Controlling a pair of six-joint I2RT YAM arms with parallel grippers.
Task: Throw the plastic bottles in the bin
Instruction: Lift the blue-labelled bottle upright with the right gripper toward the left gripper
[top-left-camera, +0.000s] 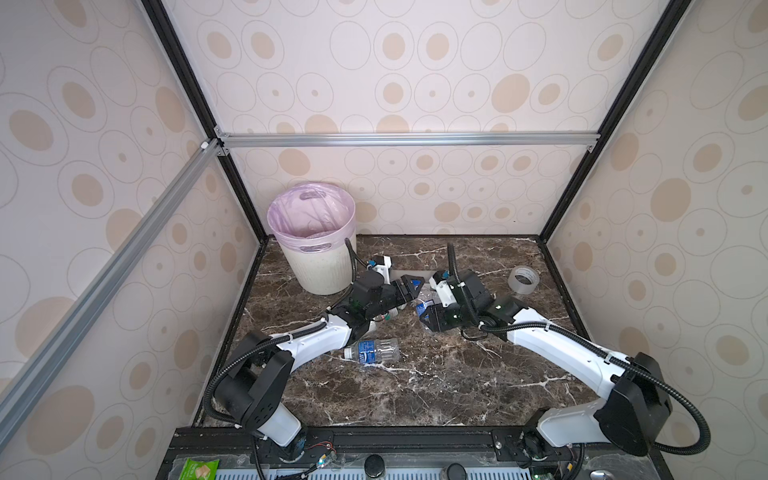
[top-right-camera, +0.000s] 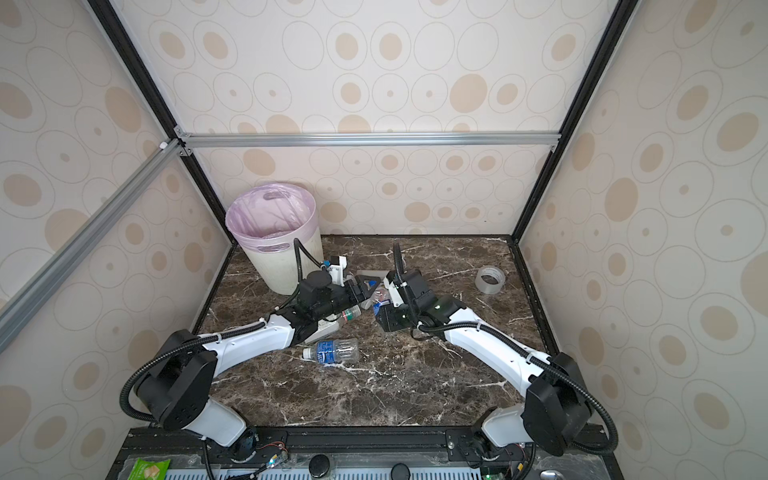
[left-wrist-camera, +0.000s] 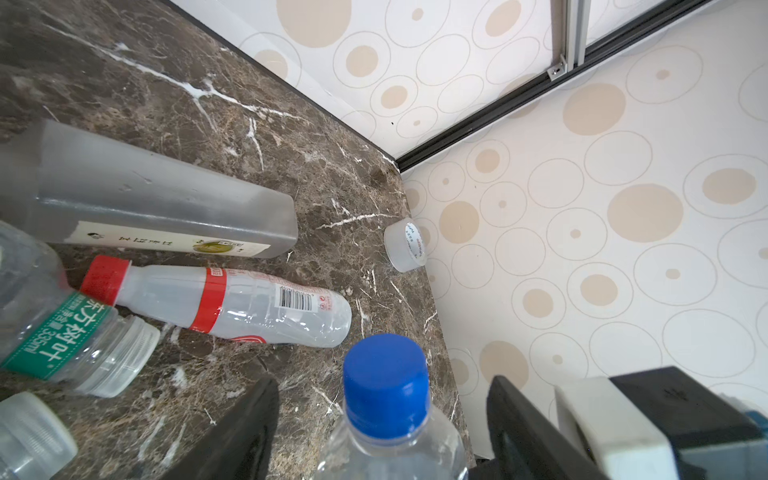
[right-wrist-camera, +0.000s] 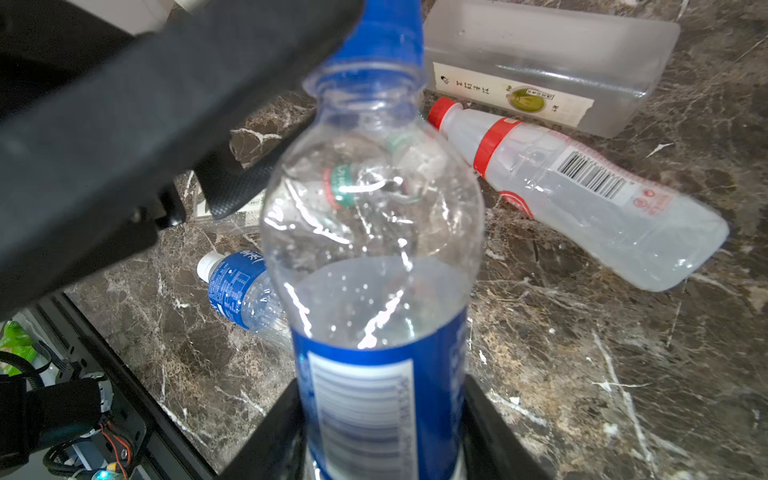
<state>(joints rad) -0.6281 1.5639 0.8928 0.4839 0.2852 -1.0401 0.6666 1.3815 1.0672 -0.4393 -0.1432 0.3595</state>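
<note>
Blue-capped bottle (right-wrist-camera: 374, 249) is clamped in the right claw (right-wrist-camera: 382, 419), cap (left-wrist-camera: 384, 382) inside the spread-apart left claw (left-wrist-camera: 380, 419).

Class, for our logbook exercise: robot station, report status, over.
Right gripper shut on blue-capped bottle. Left gripper open around its cap. Red-capped bottle and frosted square bottle lie close by; bin upright, back left.

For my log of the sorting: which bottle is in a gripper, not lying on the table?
The blue-capped bottle with the blue label, gripped by the right gripper. The red-capped bottle and the white-capped bottle lie flat on the table.
</note>
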